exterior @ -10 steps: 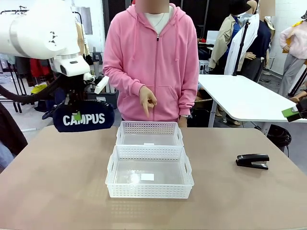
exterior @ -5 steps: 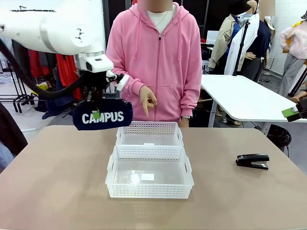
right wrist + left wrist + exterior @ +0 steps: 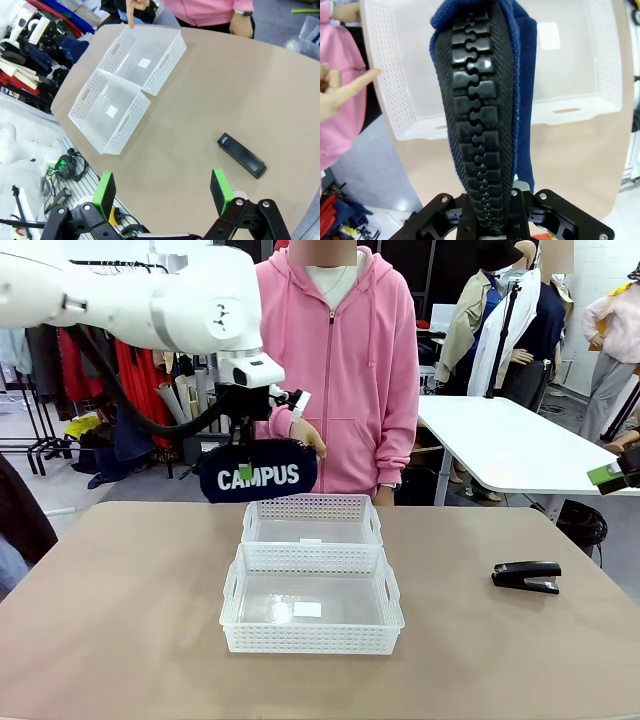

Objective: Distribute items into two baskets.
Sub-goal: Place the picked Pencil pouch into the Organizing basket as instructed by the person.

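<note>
Navy pouch (image 3: 275,477) hangs from left hand (image 3: 244,468) near the baskets (image 3: 312,507).

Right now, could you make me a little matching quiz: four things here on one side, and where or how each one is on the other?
1 pouch
2 stapler
3 right gripper
4 far basket

a lying flat on the table's right side
b open, holding nothing
c held in the air by the left gripper
d standing right in front of the person

Pairs: 1-c, 2-a, 3-b, 4-d
</note>
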Available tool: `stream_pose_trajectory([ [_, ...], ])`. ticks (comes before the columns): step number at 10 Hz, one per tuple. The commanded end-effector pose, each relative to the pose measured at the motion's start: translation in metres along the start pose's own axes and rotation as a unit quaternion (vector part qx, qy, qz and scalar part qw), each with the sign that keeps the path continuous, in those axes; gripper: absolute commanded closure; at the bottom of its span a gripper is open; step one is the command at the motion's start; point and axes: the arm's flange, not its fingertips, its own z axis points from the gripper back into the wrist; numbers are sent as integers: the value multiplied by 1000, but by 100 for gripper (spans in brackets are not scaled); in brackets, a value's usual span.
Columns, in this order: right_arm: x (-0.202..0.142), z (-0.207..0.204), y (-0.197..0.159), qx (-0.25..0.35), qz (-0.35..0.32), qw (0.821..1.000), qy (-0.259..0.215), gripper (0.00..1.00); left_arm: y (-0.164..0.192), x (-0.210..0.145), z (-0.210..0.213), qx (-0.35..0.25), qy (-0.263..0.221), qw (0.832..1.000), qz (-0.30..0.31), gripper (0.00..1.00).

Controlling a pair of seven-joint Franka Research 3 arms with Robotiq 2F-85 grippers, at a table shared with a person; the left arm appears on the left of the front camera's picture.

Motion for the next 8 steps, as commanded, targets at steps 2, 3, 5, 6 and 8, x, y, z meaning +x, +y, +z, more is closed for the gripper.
stream_pose_trajectory([
  [2,2,1,1,6,4,1000,-6,0,26,33,-3,9,14,1000,14,100],
  [3,2,1,1,6,4,1000,-6,0,31,48,-11,16,16,1000,13,100],
  [5,2,1,1,6,4,1000,-6,0,37,66,-24,14,16,1000,21,100],
  [6,2,1,1,6,4,1000,-6,0,40,74,-31,24,20,999,29,100],
  [8,2,1,1,6,4,1000,-6,0,46,87,-44,41,15,998,42,100],
])
